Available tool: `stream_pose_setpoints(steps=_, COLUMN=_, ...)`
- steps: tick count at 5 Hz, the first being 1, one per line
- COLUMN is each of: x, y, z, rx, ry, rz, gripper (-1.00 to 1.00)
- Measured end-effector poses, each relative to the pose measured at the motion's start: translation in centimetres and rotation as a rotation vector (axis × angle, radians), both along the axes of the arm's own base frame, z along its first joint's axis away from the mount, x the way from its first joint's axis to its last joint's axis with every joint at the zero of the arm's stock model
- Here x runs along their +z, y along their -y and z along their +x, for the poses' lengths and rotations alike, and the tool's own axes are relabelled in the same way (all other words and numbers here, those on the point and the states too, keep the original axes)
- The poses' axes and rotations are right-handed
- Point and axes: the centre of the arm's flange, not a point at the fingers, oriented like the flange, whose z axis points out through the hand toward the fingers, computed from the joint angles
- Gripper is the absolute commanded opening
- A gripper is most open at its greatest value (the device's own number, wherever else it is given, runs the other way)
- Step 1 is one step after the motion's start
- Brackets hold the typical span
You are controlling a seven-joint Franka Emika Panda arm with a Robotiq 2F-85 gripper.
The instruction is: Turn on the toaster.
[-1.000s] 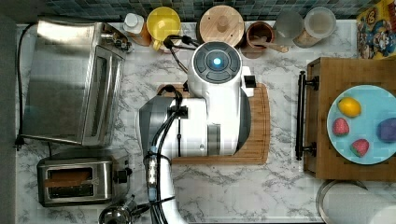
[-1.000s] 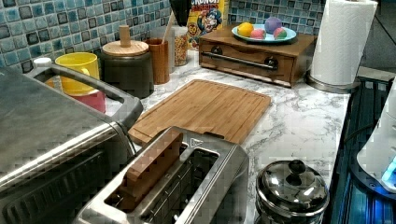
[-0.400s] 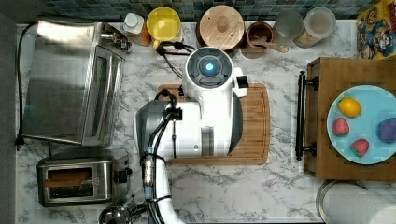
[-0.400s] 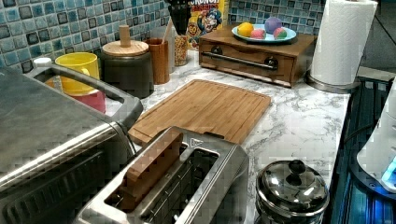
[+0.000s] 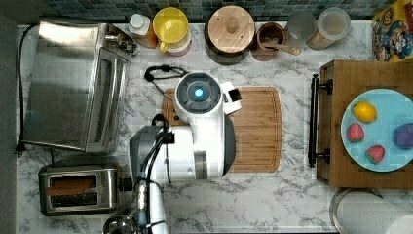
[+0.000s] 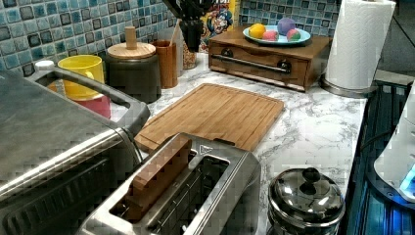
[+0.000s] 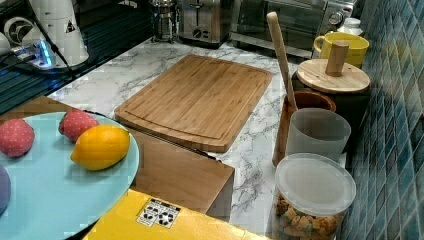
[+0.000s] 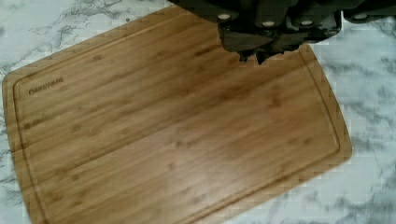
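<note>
**Arm swinging toward toaster**

End effector (image 8: pixel 254 55) w/ fingers pinched narrow, holding nothing, hanging over the board (image 8: pixel 177 126). Vs 1 s ago, arm (image 5: pixel 199 126) is shifting to the top view's left and down. Toaster (image 5: pixel 79 189) is sitting at bench (image 5: pixel 272 200) corner beyond it, well apart; lever not yet pressed, approach only.

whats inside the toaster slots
In the toaster, one slot holds a brown slice standing above the rim; the other slot looks empty. The slice's lower part is hidden inside.
</note>
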Motion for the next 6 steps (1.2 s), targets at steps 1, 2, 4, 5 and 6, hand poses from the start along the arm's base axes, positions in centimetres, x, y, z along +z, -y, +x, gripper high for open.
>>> stream_pose_setpoints(steps=1, x=-0.2, y=-2.1, z=-3.1, rx=0.06, ry=-0.014, rz=0.031, gripper=-1.0)
stream_pose_setpoints(steps=2, x=0.8, y=-4.3, z=-6.6, rx=0.088, ry=0.006, rz=0.067, gripper=-1.0)
stream_pose_setpoints(steps=4, x=3.7, y=-9.0, z=-10.9, rx=0.247, ry=0.083, rz=0.119, gripper=-1.0)
stream_pose_setpoints(steps=5, x=4.0, y=-11.1, z=-11.8, rx=0.296, ry=0.091, rz=0.116, gripper=-1.0)
stream_pose_setpoints(steps=6, x=3.3, y=-12.1, z=-12.1, rx=0.318, ry=0.074, rz=0.117, gripper=-1.0)
